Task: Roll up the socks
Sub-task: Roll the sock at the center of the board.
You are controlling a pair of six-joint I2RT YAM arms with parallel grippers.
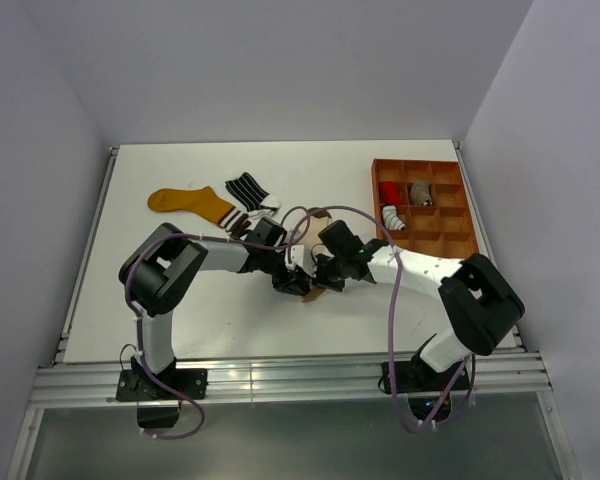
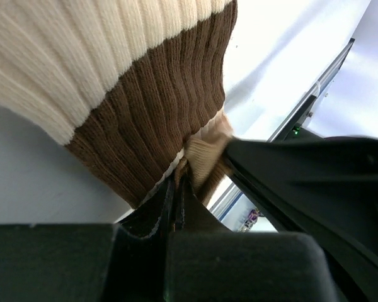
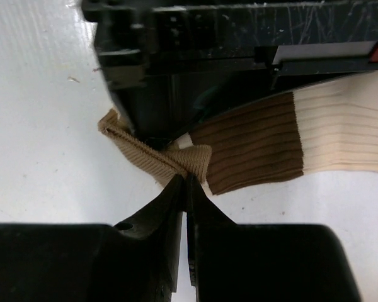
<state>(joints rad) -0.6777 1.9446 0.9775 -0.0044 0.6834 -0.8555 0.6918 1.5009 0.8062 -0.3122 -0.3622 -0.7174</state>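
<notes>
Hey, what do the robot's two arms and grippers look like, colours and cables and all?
Both arms, left arm and right arm, have white tubular links with chunky black joints. Purple cables loop along each. The left gripper and right gripper are black with flat tapered fingers.

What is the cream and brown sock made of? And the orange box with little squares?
The cream sock with brown band: soft knitted yarn, matt; raised ribs and stitches show. The orange-brown compartment tray: looks like stiff matt plastic, with thin straight walls, but it could be wood.

No legible text, labels, brands, numbers or signs anywhere in view.
</notes>
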